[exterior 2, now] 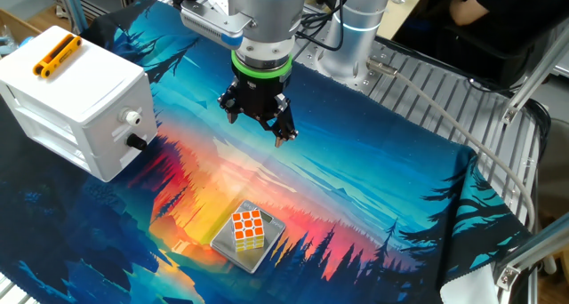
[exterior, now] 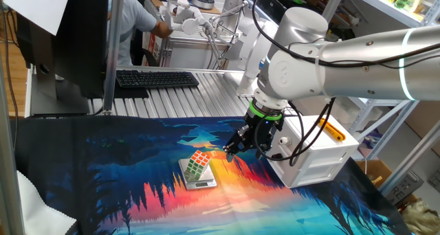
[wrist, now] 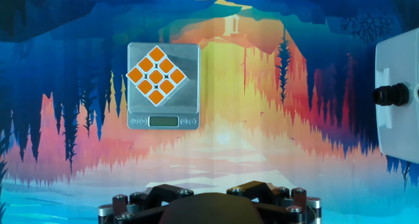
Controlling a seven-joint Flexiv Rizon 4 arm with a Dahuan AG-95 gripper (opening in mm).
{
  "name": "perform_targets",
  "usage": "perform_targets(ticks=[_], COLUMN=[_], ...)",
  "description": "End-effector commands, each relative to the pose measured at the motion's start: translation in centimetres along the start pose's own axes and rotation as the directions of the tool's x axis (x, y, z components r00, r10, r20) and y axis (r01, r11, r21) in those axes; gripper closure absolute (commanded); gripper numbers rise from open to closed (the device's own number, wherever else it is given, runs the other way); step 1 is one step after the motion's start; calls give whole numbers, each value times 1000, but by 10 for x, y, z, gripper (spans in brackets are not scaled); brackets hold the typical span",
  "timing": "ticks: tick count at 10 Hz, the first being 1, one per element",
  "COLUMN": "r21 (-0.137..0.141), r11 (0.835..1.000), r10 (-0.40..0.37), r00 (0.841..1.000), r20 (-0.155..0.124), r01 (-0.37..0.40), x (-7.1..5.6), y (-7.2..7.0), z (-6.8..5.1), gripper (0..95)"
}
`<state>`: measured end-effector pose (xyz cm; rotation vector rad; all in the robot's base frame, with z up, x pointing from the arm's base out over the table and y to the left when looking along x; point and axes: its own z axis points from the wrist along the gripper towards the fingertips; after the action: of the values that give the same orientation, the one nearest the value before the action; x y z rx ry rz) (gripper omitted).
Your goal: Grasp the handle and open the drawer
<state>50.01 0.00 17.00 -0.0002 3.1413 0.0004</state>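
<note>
The white box cabinet (exterior 2: pixel 76 95) with an orange bar (exterior 2: pixel 55 55) on top stands at the mat's left. The drawer is shut. The handle, a small black knob (exterior 2: pixel 138 142), sticks out of its front, with a pale knob (exterior 2: pixel 133 117) just above it. In the hand view the black knob (wrist: pixel 391 94) is at the far right edge. In the fixed view from the other side the cabinet (exterior: pixel 316 152) is behind my arm. My gripper (exterior 2: pixel 258 128) hangs over the mat to the right of the cabinet, well apart from the handle. It is open and empty, fingers pointing down, and shows there too (exterior: pixel 246 150).
A colourful cube (exterior 2: pixel 248 230) sits on a small silver scale (exterior 2: pixel 269 251) on the mat in front of my gripper. They also show in the hand view, cube (wrist: pixel 156 74) and scale (wrist: pixel 190 112). A keyboard (exterior: pixel 157 78) and a person (exterior: pixel 134 18) are behind the mat.
</note>
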Motion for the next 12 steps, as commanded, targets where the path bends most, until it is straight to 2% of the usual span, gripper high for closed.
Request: perform_targets(ticks=[1, 2, 5, 8, 10, 11, 12], r21=[0, -14, -19, -1, -17, -2, 8], r11=[1000, 881, 896, 913, 910, 909, 900], r10=[0, 471, 442, 407, 413, 415, 435], r00=[1000, 881, 896, 912, 909, 908, 899], r20=[0, -47, -53, -43, -52, -53, -49], r01=[0, -472, -443, -408, -414, -416, -435], x=[0, 0, 0, 0, 0, 0, 0], y=[0, 0, 0, 0, 0, 0, 0], z=[0, 0, 0, 0, 0, 0, 0], gripper=[0, 950, 950, 950, 950, 950, 950])
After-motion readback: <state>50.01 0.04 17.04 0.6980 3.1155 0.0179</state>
